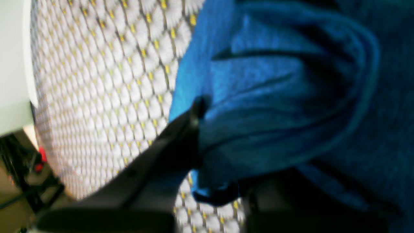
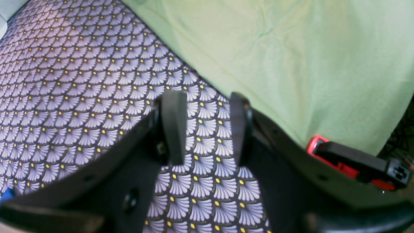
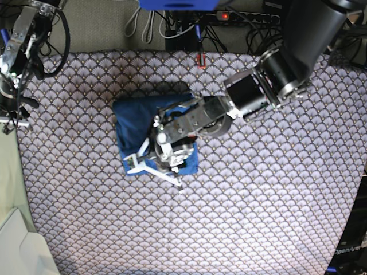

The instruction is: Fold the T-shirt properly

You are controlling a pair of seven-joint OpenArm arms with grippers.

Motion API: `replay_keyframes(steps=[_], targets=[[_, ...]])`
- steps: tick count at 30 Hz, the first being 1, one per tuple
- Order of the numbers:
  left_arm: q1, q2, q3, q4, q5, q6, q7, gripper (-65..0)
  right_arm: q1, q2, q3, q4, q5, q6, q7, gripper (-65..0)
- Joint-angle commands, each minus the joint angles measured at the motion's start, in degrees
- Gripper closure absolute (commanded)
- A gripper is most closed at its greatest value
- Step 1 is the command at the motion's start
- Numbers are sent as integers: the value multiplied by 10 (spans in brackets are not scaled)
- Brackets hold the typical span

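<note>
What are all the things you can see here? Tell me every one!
T-shirt: one, blue, folded into a rough rectangle in the middle of the tablecloth.
Tablecloth: one, grey-purple with fan shapes and yellow dots, covering the table.
Green cloth: one, pale green, along the tablecloth's edge.
Power strip: one, dark with a red switch, behind the table.
Left gripper: one, black, shut on the T-shirt.
Right gripper: one, black, open above the bare tablecloth.

The left arm (image 3: pixel 275 71) is showing thick black and silver cylindrical segments, tapering to a silver-white bracket at the left gripper (image 3: pixel 160 166). The right arm (image 3: pixel 17 51) is trailing looped black cables over metal links. The right gripper (image 2: pixel 207 129) is wearing matte black fingers (image 2: pixel 174 126) with round screws.
</note>
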Motion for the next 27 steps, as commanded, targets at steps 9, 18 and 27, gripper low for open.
replay_keyframes(steps=[9, 18, 27], targets=[[-21, 39, -102, 10, 10, 5, 73, -1, 5, 6, 1, 9, -3, 4, 14, -233], [-22, 37, -122, -2, 10, 4, 89, -1, 5, 3, 1, 9, -3, 4, 14, -233], [-21, 37, -122, -49, 10, 4, 48, -1, 5, -7, 1, 11, -3, 4, 14, -233]])
